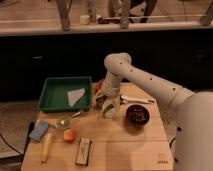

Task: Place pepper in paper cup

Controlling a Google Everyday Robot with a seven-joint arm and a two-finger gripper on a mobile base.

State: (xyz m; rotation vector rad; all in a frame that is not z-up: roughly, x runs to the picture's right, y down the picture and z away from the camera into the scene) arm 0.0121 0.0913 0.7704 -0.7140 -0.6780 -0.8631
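Note:
My gripper hangs from the white arm over the middle of the wooden table, just left of the dark round bowl. Right below it stands a small whitish paper cup. Something green shows at the cup's mouth, level with the gripper tip; it may be the pepper, but I cannot tell whether it is held or lies in the cup. A reddish thing shows behind the wrist, mostly hidden.
A green tray with a white paper in it sits at the back left. Front left lie a blue sponge, a banana, an orange fruit, a small green fruit and a dark bar. A white utensil lies behind the bowl.

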